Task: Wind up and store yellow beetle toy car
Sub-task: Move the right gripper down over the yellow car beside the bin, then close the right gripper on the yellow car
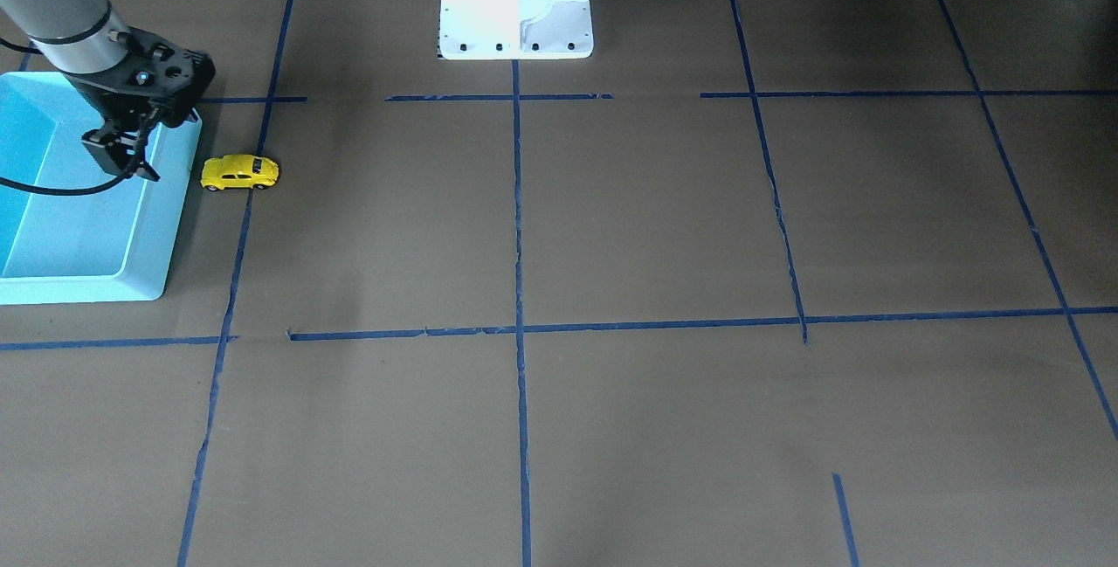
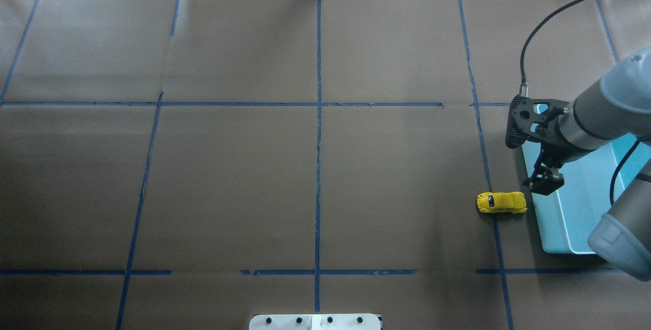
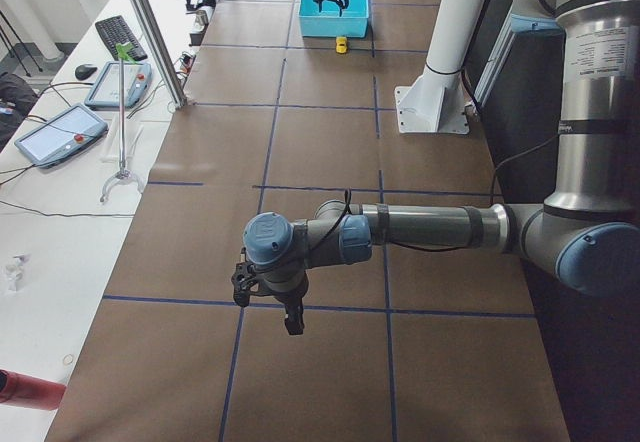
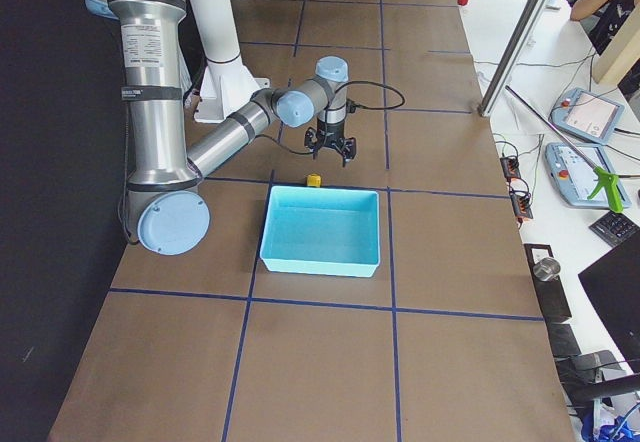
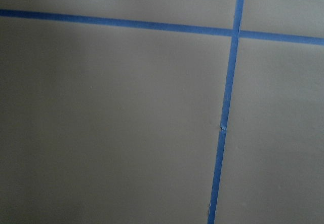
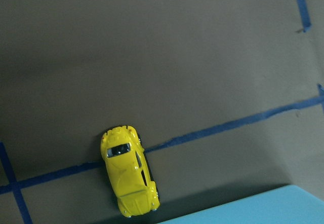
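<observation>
The yellow beetle toy car [image 1: 240, 172] stands on its wheels on the brown table, just beside the turquoise bin [image 1: 166, 226]. It also shows in the overhead view [image 2: 501, 202] and in the right wrist view [image 6: 129, 178], where the bin's rim [image 6: 253, 211] is at the bottom. My right gripper [image 1: 122, 156] hangs above the bin's rim next to the car, looks open and holds nothing; it also shows in the overhead view [image 2: 546, 182]. My left gripper [image 3: 270, 307] shows only in the exterior left view, low over bare table far from the car; I cannot tell its state.
The white robot base [image 1: 515, 8] stands at the table's middle edge. Blue tape lines [image 2: 318, 116] divide the brown paper into squares. The bin [image 4: 320, 232] looks empty inside. A side table with tablets [image 3: 60, 132] runs along the operators' side.
</observation>
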Robot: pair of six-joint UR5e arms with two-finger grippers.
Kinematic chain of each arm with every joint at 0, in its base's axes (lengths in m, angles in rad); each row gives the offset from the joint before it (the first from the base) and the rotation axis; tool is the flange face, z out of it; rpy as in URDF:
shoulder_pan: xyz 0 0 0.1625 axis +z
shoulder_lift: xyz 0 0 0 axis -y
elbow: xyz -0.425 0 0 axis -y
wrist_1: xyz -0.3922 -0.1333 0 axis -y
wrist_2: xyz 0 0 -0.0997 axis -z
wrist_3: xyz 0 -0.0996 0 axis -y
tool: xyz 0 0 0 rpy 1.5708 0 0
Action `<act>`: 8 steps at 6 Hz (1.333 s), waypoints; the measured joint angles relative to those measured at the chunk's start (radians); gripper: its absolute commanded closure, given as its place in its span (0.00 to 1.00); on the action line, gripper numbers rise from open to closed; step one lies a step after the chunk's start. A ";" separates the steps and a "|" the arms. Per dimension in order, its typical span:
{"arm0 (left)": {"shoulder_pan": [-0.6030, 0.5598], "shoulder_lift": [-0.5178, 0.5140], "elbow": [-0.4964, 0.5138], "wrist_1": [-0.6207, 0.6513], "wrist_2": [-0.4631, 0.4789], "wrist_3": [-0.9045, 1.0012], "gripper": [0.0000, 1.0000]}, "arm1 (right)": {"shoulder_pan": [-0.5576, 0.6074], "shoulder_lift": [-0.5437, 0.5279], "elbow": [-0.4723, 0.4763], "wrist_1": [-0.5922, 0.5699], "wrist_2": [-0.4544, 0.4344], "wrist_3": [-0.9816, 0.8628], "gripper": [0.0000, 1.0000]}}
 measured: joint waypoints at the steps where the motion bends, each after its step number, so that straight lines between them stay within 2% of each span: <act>1: 0.000 0.015 -0.013 -0.028 -0.025 0.006 0.00 | -0.059 0.011 -0.032 0.005 -0.030 -0.019 0.00; 3: 0.003 0.040 -0.029 -0.110 -0.034 0.025 0.00 | -0.124 -0.013 -0.077 0.054 -0.078 -0.067 0.00; 7: 0.005 0.044 -0.020 -0.119 -0.024 0.026 0.00 | -0.159 -0.048 -0.182 0.223 -0.094 -0.069 0.00; 8: 0.005 0.044 -0.017 -0.116 -0.023 0.026 0.00 | -0.160 -0.049 -0.189 0.231 -0.094 -0.067 0.20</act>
